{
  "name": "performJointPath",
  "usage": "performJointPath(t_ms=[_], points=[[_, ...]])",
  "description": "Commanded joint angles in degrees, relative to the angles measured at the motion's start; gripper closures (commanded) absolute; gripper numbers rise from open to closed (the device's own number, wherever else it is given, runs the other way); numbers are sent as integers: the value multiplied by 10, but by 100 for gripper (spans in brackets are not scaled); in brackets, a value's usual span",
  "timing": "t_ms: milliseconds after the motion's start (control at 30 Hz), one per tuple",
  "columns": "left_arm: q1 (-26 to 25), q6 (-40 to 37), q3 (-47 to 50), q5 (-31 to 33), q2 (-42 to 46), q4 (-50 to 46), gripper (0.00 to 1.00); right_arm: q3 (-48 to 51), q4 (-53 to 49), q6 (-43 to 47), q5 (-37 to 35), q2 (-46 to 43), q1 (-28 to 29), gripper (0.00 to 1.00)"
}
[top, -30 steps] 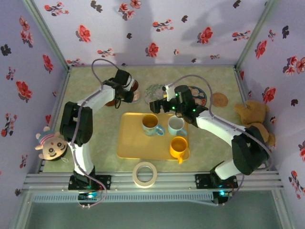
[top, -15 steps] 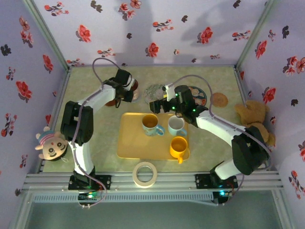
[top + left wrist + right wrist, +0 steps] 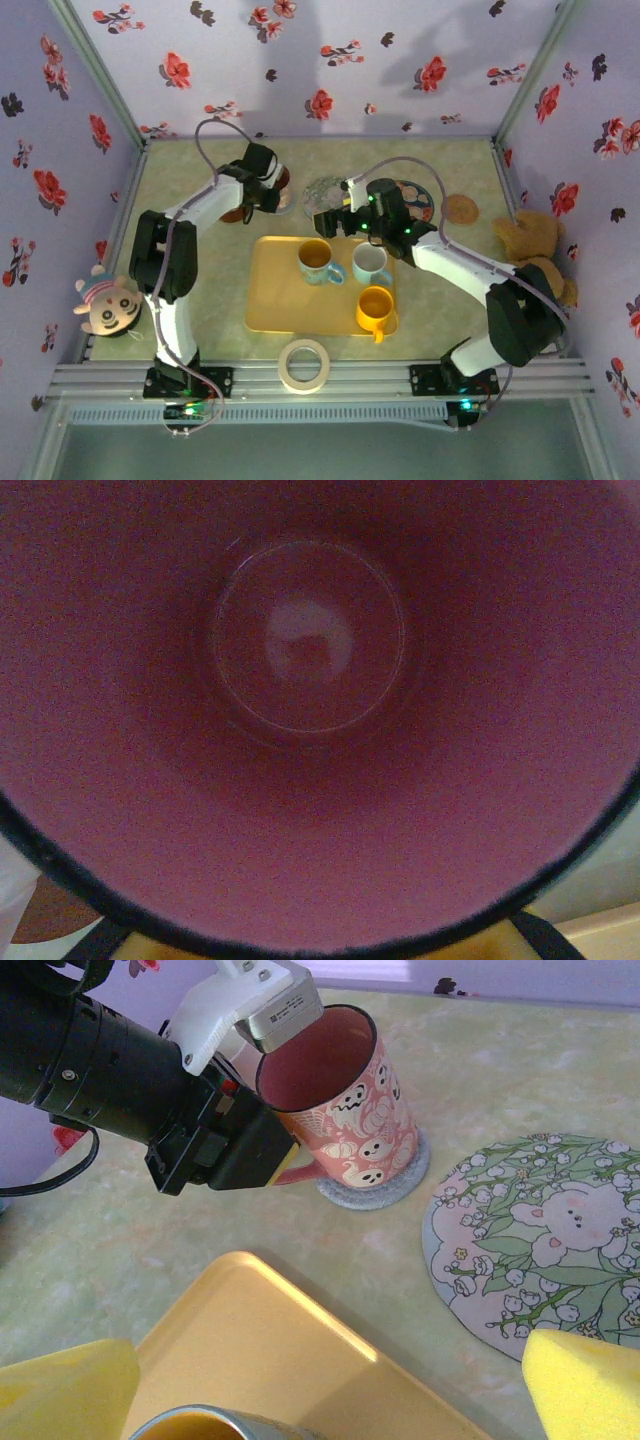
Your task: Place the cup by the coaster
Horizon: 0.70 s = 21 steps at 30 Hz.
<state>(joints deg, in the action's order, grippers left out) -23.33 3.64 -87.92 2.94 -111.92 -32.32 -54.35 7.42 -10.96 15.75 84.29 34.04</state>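
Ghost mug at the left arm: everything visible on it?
The ghost mug is a tall pink cup printed with white ghosts, glossy like ceramic, its plain pink inside empty. It stands roughly upright on a small grey round coaster on the pale green table, beside a floral mat. Its handle faces the left gripper, which crowds that side with a white part at the rim; whether it grips is hidden.

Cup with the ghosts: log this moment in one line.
cup: standing on grey coaster | left gripper: gripping its handle | right gripper: open, over yellow tray
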Motion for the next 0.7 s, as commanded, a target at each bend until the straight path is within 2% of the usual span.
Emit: performJointPath(t_ms=[0, 433, 667], points=[[5, -15, -36, 11, -3, 7, 84, -8, -8, 8, 10, -7, -4, 1], [6, -1, -42, 18, -3, -9, 69, -4, -20, 20, 1, -14, -4, 1], [6, 1, -37, 19, 3, -11, 65, -1, -20, 21, 1, -19, -4, 1]])
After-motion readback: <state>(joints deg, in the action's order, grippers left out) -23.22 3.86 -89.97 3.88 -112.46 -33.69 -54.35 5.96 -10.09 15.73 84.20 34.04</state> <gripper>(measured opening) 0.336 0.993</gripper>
